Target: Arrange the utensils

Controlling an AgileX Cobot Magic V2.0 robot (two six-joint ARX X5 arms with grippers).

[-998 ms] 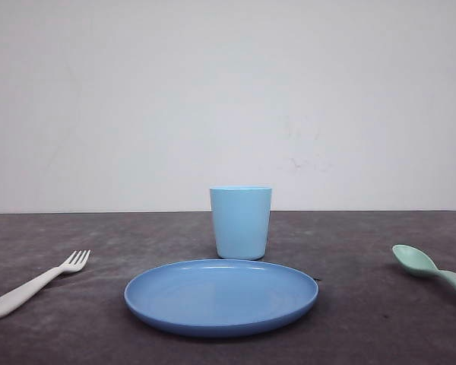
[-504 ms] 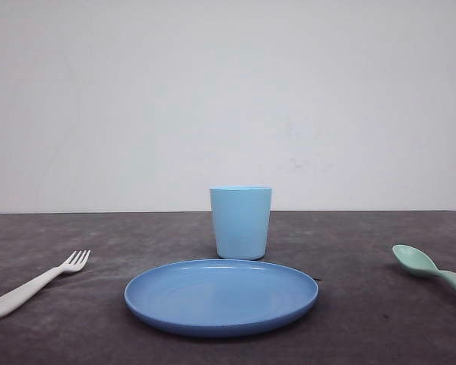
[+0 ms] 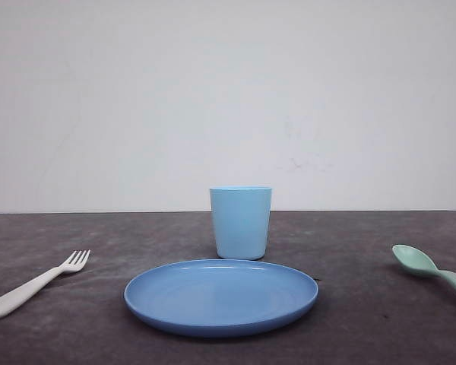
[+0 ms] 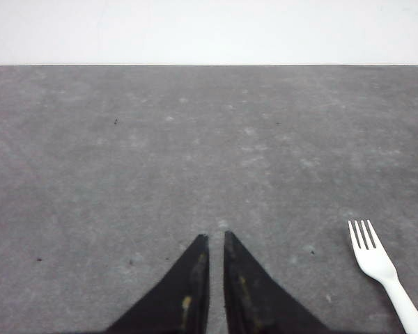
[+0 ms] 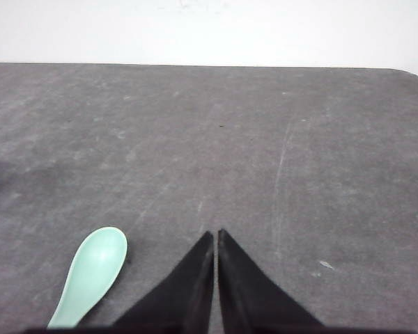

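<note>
Dark grey table (image 3: 365,334) w/ a white wall behind. White fork (image 3: 35,284) lies flat at the near left, tines pointing far-right, well apart from the round blue plate (image 3: 221,295) at centre. Light blue cup (image 3: 241,222) stands upright just behind the plate. Mint-green spoon (image 3: 431,271) lies at the near right, bowl up, bowl end toward the plate, handle running off the right edge.

Left gripper (image 4: 212,240): fingers together, only a thin slit btwn tips, nothing held, above bare table; fork (image 4: 386,271) lies to its right, not touching. Right gripper (image 5: 214,235): fingers together too, empty; spoon (image 5: 92,271) lies to its left, apart from it.
</note>
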